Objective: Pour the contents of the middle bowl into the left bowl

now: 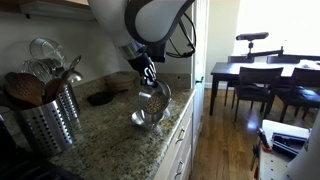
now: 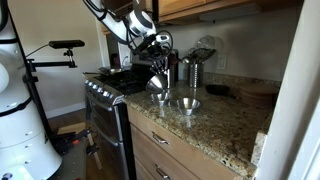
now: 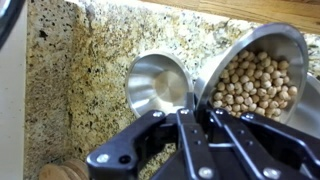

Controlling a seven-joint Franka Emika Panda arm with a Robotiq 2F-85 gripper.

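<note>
The counter [image 3: 90, 60] is carrying the left bowl [image 3: 308, 102], which is peeking out at the wrist view's right edge. The middle bowl [image 3: 255, 75] is tilting above it. The gripper [image 3: 198, 112] is clamping its jaws on that bowl's rim. Chickpeas [image 3: 250, 85] are filling it.

The white arm [image 1: 150, 20] arches in from above and bends at the wrist so that its black claw [image 1: 148, 72] points steeply down, the two fingers [image 3: 185, 130] drawn close together and pinching the rim of the small bowl [image 3: 288, 40] between them.
</note>
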